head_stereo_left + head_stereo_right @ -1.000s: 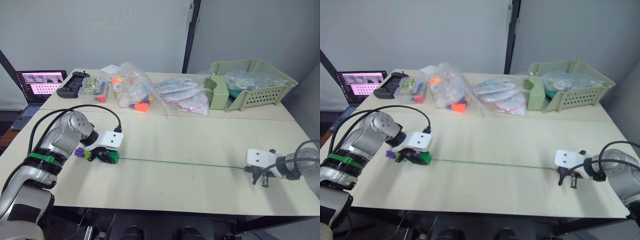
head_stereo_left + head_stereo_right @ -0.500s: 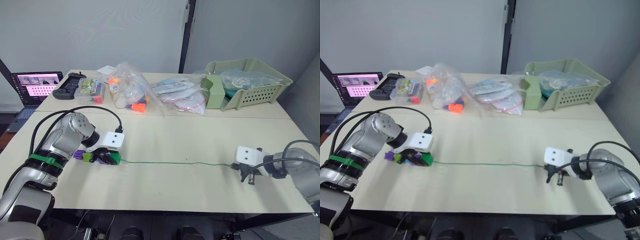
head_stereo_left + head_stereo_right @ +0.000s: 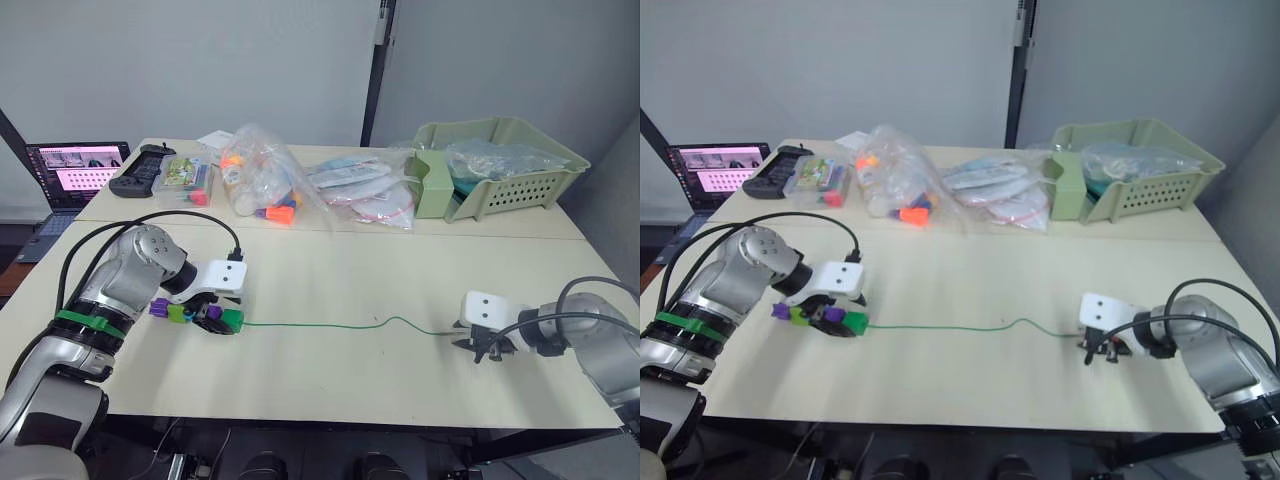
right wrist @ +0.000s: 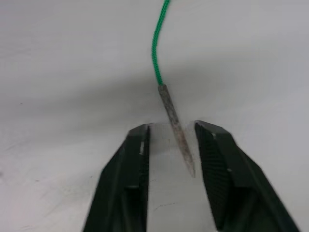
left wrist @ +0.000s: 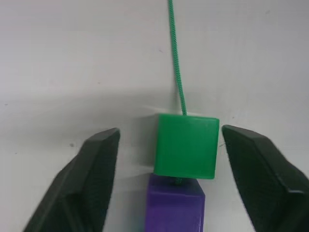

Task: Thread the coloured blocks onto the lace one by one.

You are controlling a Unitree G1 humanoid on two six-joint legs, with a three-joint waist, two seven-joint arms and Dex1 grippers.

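Lying slack across the pale surface (image 3: 400, 270), the green lace (image 3: 330, 325) runs from the row of coloured blocks (image 3: 190, 314) near my left side to its pale stiff tip (image 4: 176, 130) on my right, with a small hump along the way. A green block (image 5: 186, 145) sits threaded at the end of the row with a purple block (image 5: 176, 205) touching behind it, and my left tool (image 5: 169, 164) straddles them with its fingers wide, clear of both sides. My right tool (image 4: 171, 162) is narrowly parted around the tip, not clamping it. Beyond lie clear bags (image 3: 265, 180), a green basket (image 3: 500, 165) and a laptop (image 3: 70, 170).
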